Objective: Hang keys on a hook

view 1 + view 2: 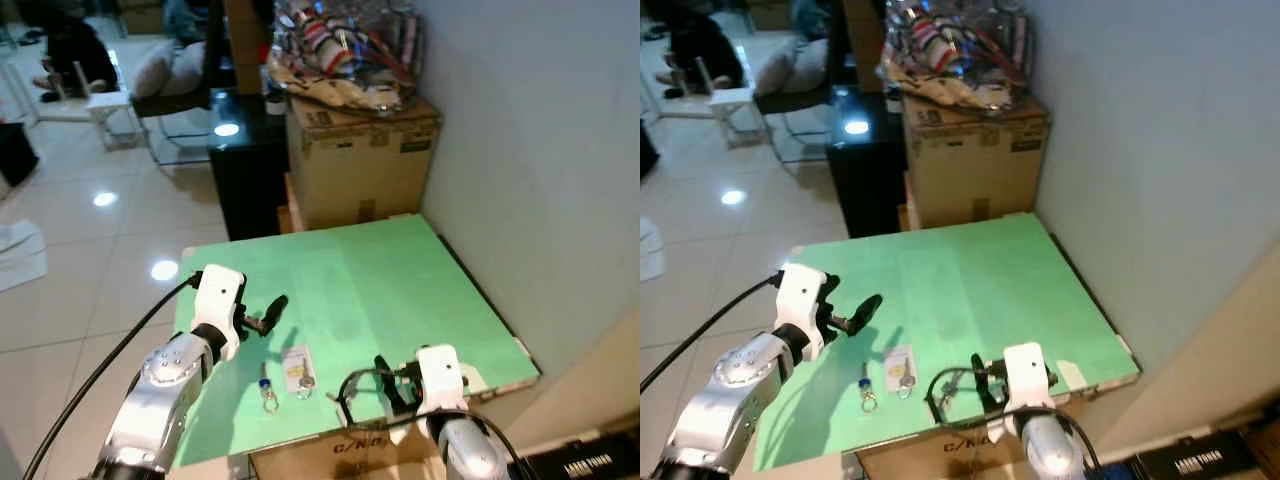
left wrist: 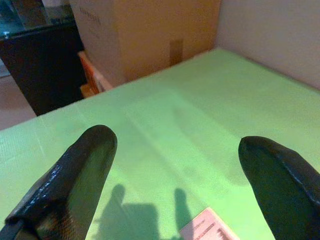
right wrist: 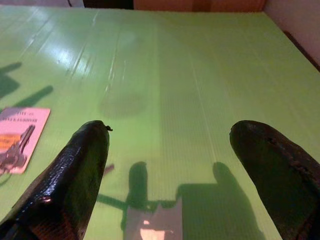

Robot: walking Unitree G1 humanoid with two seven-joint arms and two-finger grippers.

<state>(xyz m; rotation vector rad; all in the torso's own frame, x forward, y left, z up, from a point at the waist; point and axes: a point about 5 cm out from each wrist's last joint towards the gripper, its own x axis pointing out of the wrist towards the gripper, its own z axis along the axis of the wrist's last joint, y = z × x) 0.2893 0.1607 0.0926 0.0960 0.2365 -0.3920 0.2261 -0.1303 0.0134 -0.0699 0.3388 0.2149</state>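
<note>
A pink-and-white tag with keys on it [image 1: 297,372] lies flat on the green tabletop [image 1: 400,290], near the front edge. A small blue-headed key [image 1: 267,392] lies just to its left. My left gripper [image 1: 268,317] hovers open a little behind and to the left of the keys, its fingers [image 2: 75,175] spread wide with nothing between them; the tag's corner [image 2: 207,227] shows below them. Near the table's front edge, to the right of the keys, my right gripper [image 1: 381,378] is open and empty. Its wrist view has the tag [image 3: 17,140] off to one side.
Behind the table stands a cardboard box [image 1: 360,165] with a pile of clutter on top, and a black cabinet [image 1: 245,170] beside it. A pale wall [image 1: 540,150] runs along the table's right side. Shiny tiled floor [image 1: 90,260] lies to the left.
</note>
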